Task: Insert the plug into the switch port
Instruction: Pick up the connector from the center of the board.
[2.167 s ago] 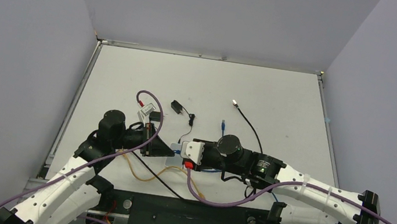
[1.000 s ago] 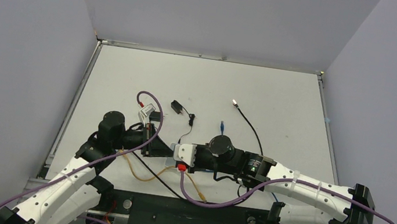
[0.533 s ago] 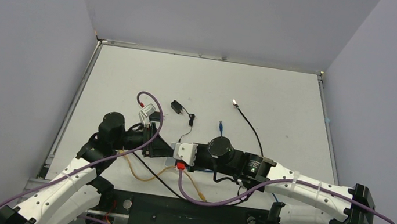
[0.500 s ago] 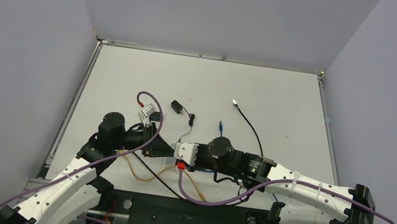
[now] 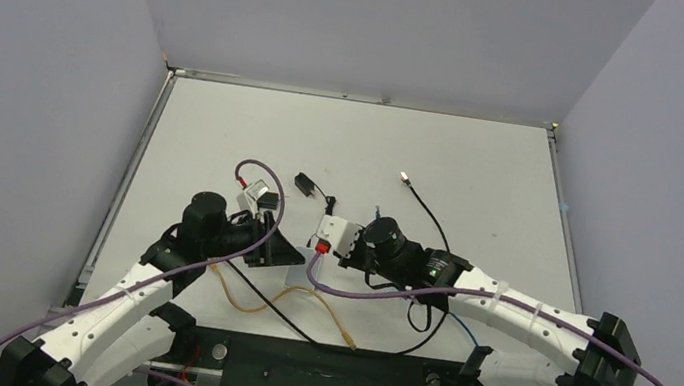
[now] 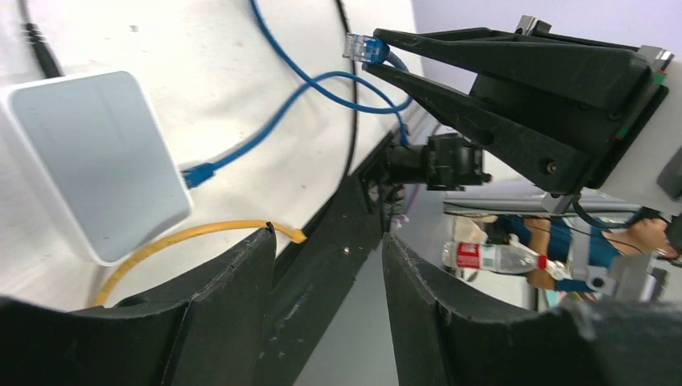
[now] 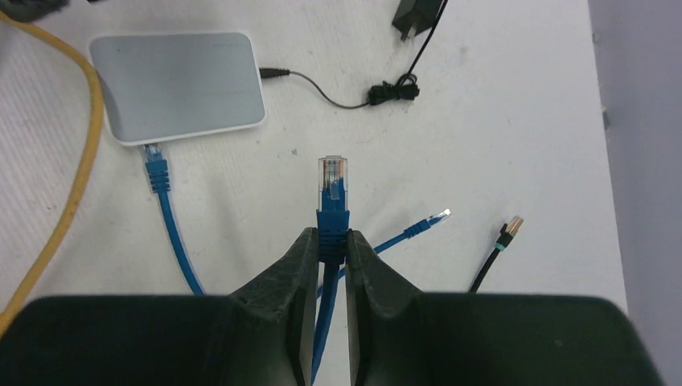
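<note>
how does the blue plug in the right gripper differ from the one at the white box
The held plug is pinched in the right gripper, clear tip fully exposed. The other plug lies on the table, tip against the white box's edge, apparently socketed. Both have blue boots.

One switch box (image 7: 177,84), three blue plugs (image 7: 333,181), one yellow cable (image 7: 76,177), two black cables (image 7: 485,269).
</note>
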Robot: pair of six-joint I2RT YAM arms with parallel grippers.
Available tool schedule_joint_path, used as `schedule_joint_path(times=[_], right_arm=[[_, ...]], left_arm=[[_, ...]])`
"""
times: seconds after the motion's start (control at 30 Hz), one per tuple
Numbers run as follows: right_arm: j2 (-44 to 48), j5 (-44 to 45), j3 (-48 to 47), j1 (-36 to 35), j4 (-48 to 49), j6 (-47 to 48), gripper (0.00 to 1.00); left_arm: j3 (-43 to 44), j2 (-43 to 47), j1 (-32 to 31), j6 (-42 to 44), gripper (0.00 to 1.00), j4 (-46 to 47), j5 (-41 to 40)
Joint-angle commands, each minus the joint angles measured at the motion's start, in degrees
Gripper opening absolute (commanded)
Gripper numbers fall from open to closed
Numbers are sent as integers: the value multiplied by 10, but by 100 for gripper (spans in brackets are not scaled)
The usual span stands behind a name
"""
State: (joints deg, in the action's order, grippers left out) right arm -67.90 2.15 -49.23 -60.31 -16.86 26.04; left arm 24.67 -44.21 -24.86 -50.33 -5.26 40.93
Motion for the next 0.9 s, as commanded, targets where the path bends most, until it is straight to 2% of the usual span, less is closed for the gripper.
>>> schedule_joint_path(times=[0.0, 0.3, 0.67, 0.87], right_arm=[[-56, 18, -9, 21, -14, -16, 0], [-164, -34, -29, 40, -14, -10, 0], [-229, -138, -55, 46, -25, -31, 0], [-247, -160, -55, 46, -10, -43, 0]], left_arm=[[-1, -17, 3, 58, 49, -20, -69], [-24, -63, 6, 85, 49, -9, -109], [-40, -95, 8, 90, 49, 1, -163], [-44, -139, 8, 92, 49, 31, -172]])
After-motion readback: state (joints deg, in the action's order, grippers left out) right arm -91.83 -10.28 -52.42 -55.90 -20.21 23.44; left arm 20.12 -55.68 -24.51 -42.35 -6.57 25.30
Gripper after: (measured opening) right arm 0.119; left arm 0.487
